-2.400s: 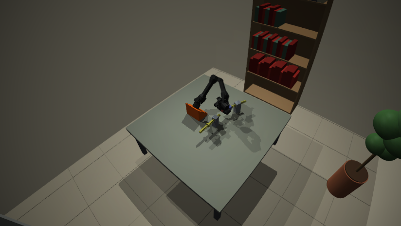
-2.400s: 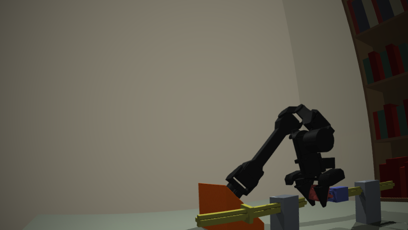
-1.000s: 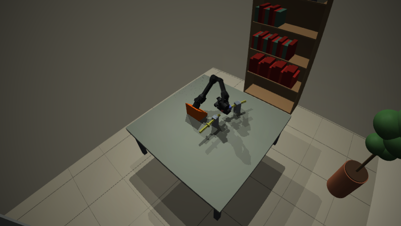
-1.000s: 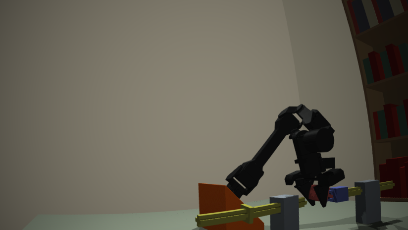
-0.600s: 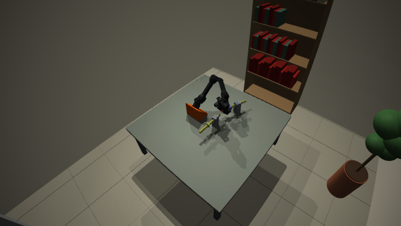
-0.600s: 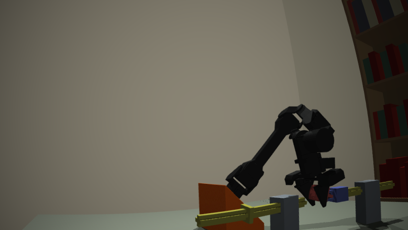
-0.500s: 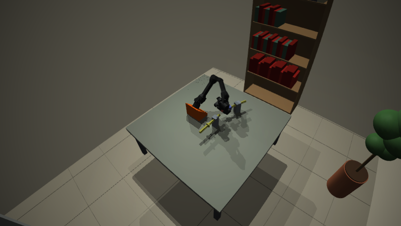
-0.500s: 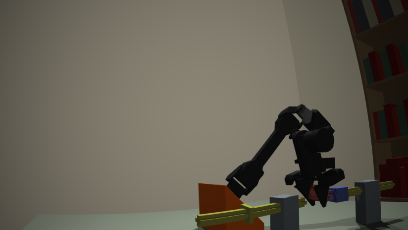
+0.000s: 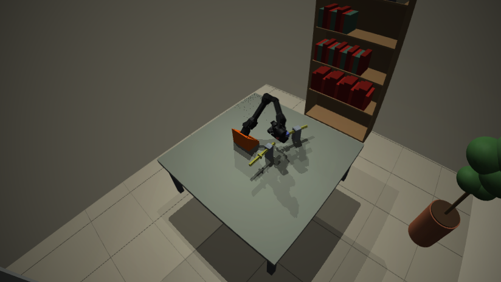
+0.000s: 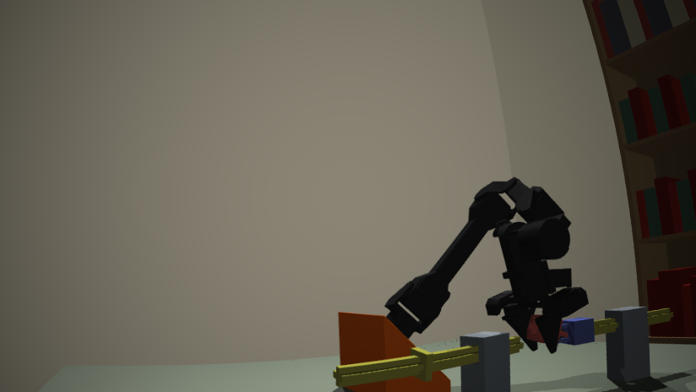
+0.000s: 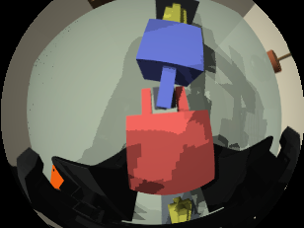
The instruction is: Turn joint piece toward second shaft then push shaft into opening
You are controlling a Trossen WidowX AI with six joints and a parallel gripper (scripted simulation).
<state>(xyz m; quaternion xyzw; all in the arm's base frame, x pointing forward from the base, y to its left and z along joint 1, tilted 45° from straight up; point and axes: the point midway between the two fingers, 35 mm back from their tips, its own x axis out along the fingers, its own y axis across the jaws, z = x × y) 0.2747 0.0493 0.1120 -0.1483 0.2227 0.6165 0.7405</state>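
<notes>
My gripper (image 10: 542, 341) (image 11: 165, 141) is shut on the red square joint piece (image 10: 537, 329) (image 11: 170, 142), with a finger on either side. Red prongs and a blue tongue link it to the blue hinge piece (image 9: 287, 134) (image 10: 579, 331) (image 11: 173, 43) on the end of the first yellow shaft (image 9: 303, 127) (image 10: 605, 326) (image 11: 175, 13). That shaft sits in a grey block (image 9: 297, 134) (image 10: 627, 345). The second yellow shaft (image 9: 255, 160) (image 10: 379, 369) (image 11: 180, 211) passes through the other grey block (image 9: 269, 154) (image 10: 497, 365). Its end is near the red piece, apart from it. The opening is hidden.
A raised yellow collar (image 10: 423, 364) sits on the second shaft, outside its block. The orange arm base (image 9: 244, 141) (image 10: 362, 345) stands close to this shaft. The blocks stand on a grey-green table (image 9: 217, 182). A bookshelf (image 9: 373, 38) and a potted plant (image 9: 433, 223) stand beyond the table.
</notes>
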